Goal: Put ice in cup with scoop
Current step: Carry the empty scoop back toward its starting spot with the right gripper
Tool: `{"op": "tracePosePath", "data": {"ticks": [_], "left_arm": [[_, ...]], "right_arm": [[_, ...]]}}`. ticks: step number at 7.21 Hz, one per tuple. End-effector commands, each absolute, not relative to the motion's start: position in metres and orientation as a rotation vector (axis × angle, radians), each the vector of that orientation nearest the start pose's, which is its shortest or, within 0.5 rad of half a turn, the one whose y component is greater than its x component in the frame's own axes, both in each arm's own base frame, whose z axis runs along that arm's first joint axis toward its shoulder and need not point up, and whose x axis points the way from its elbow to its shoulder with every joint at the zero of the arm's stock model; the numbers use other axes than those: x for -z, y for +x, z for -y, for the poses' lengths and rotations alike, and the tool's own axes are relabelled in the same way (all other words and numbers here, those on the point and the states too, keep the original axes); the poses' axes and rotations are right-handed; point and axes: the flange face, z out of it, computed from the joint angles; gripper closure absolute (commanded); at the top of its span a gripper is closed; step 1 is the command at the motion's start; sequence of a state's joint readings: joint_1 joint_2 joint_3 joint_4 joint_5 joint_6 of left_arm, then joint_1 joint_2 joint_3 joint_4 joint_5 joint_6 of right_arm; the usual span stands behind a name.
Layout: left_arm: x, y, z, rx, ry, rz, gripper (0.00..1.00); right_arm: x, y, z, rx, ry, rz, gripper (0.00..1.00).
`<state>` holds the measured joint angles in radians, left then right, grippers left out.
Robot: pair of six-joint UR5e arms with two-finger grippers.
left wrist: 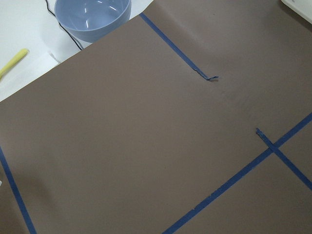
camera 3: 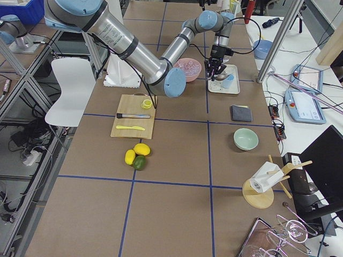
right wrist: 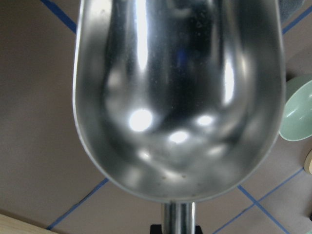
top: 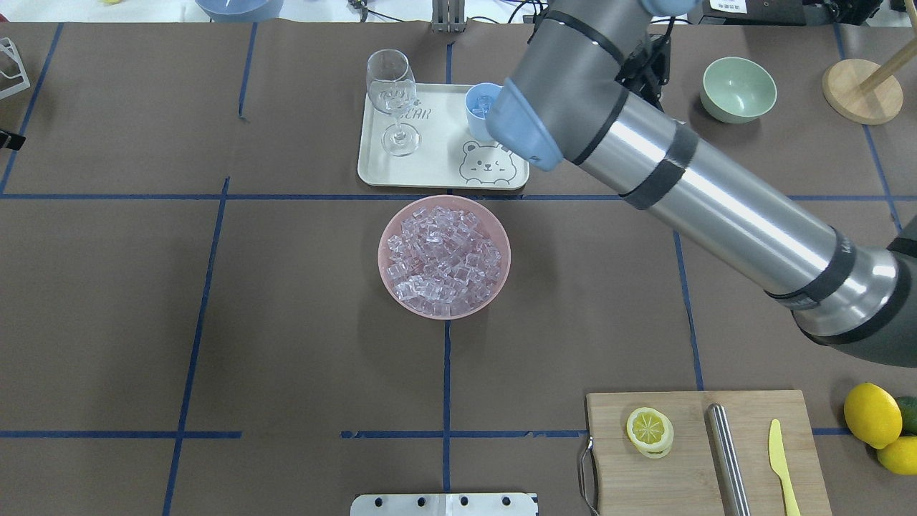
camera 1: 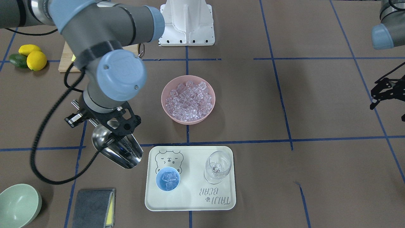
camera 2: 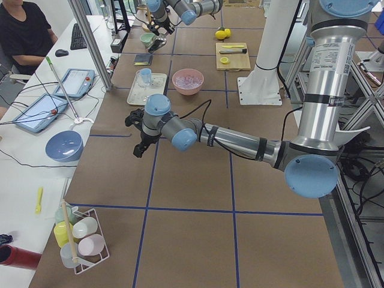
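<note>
On the far side of the worktop from the robot, on the pale tray [camera 1: 196, 196], the small blue cup [camera 1: 168, 179] already has a few clear cubes of ice [camera 1: 170, 181] sitting in it. It looks to me partly filled, not heaped. The main heap is in the pink bowl [camera 1: 188, 121] in the middle of the worktop, just short of the tray and apart from it. A wine glass [camera 1: 217, 166] shares the tray with the cup and stands well clear of it.

The right hand [camera 1: 115, 125] is clamped on the rod handle of the scoop [camera 1: 118, 148]. The scoop hangs above the worktop just beside the tray, on the cup's side, but not over the cup. From the wrist camera its trough is bare steel, with no cube in it. So I'd judge that ice has reached the cup and the scoop is empty now. What may be left is a return to the bowl for another load if more is wanted, or else laying the scoop down.

The scoop's long axis runs on a slant, handle back towards the robot and outward. The open mouth of the trough faces away from the robot, inward towards the tray, and appears tipped somewhat downward.

The left hand [camera 1: 379, 95] is far off to the other side and carries nothing I can see. Its fingers are parted.
</note>
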<state>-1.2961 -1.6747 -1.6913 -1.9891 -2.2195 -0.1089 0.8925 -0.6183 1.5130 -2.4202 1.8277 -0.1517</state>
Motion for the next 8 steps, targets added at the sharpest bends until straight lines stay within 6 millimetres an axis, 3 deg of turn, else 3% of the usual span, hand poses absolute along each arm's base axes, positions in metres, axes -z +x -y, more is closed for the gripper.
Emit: {"op": "tracePosePath", "data": {"ticks": [1, 3, 5, 6, 8], "left_arm": [[-0.519, 0.056, 0.556, -0.279, 0.371, -0.708, 0.00], [-0.528, 0.042, 0.551, -0.249, 0.349, -0.703, 0.00], [-0.536, 0.039, 0.545, -0.245, 0.345, -0.700, 0.00], [-0.539, 0.039, 0.545, -0.243, 0.337, -0.693, 0.00], [-0.546, 0.038, 0.541, -0.237, 0.325, -0.689, 0.00]], "right_arm": [[-0.226, -0.267, 0.590, 0.664, 0.085, 0.366, 1.00], [-0.281, -0.228, 0.600, 0.489, 0.074, 0.536, 1.00], [-0.314, -0.220, 0.599, 0.451, 0.013, 0.560, 1.00], [-0.342, -0.217, 0.584, 0.413, -0.036, 0.553, 1.00], [-0.400, -0.216, 0.534, 0.344, -0.166, 0.624, 1.00]]}}
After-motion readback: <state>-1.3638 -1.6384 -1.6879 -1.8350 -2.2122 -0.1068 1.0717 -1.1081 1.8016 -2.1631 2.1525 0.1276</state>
